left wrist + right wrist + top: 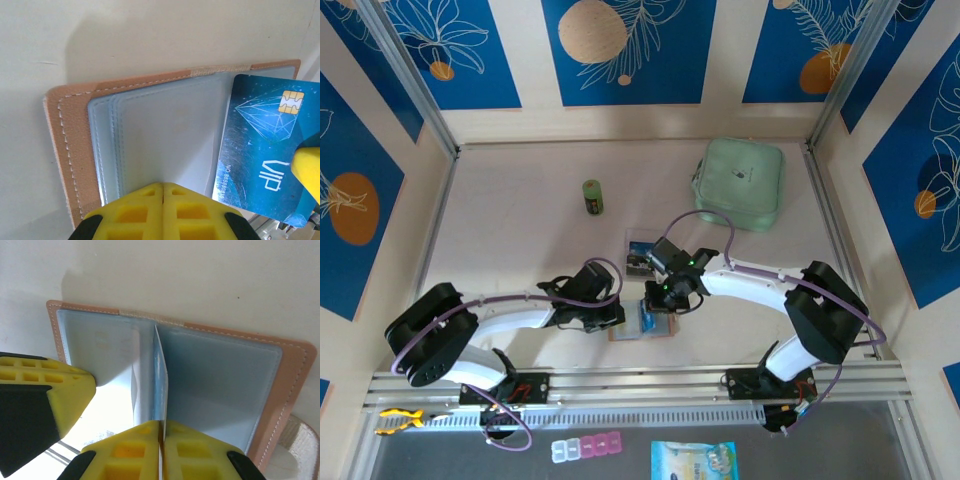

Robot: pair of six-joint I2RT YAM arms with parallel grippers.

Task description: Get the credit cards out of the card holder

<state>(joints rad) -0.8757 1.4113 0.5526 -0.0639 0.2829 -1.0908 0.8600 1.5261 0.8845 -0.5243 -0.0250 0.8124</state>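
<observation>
Lettering "VIP" on blue card [255,145] at 3 o'clock of holder [70,150]; right gripper [160,424] pinches it, left gripper [162,186] closed, pressing holder.

A mint-green zip pouch [740,182] lies flat on the pale table [520,240], near the far right corner. Well to the left of the pouch, at about the same depth, a small green cylinder [592,196] with a dark band stands apart from everything else. Behind the pouch, the back wall carries blue panels [628,50] with white leaf outlines and orange discs. Well in front of the pouch, a metal rail [640,385] runs along the near table edge. Nearer than the rail, a blue printed packet [693,461] lies almost straight in front of the pouch. A pink-and-white compartment box [586,448] sits further left, and a yellow tool [398,420] furthest left.
</observation>
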